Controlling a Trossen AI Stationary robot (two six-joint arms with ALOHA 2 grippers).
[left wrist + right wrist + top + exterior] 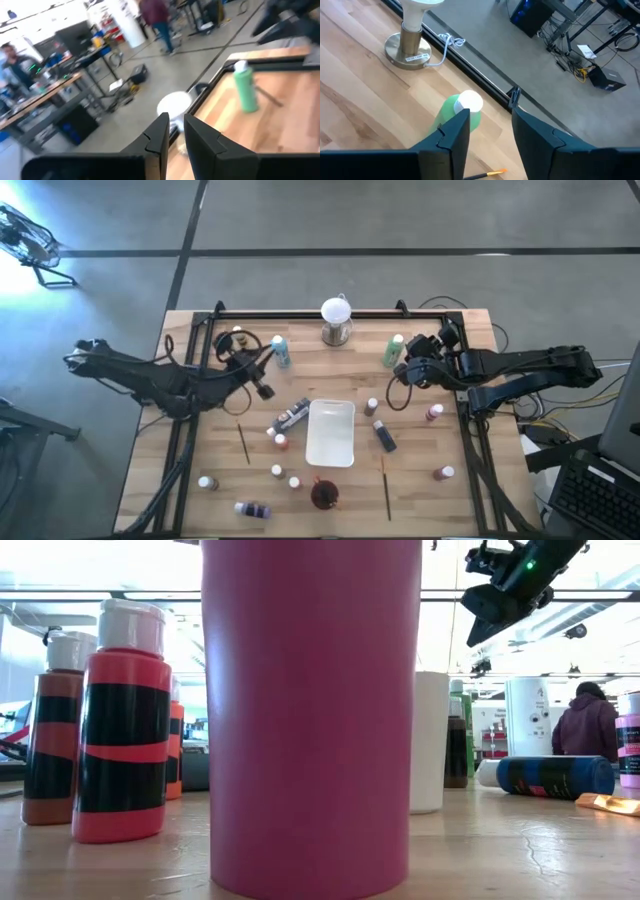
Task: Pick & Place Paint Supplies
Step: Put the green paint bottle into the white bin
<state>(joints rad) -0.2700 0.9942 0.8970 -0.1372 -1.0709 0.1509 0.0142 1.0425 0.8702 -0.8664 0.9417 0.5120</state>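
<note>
Small white-capped paint bottles are scattered over the wooden table. A teal bottle point(280, 352) and a green bottle point(392, 350) stand upright near the far edge. Three thin brushes point(243, 442) point(386, 488) lie flat. My right gripper point(490, 125) hovers open above the green bottle point(462, 112), whose cap shows just past one finger. It hangs high over the table in the low view point(480, 625). My left gripper point(176, 132) is beside the teal bottle point(263, 388), pointing level toward the far right. Its fingers are shut to a thin slit with nothing between them.
A white tray point(331, 433) lies mid-table, with a dark red cup point(324, 494) near the front edge. A white globe on a metal base point(336, 320) stands at the far edge. Bottles lie around the tray point(385, 437) point(290, 417). A person point(587, 725) stands in the room beyond.
</note>
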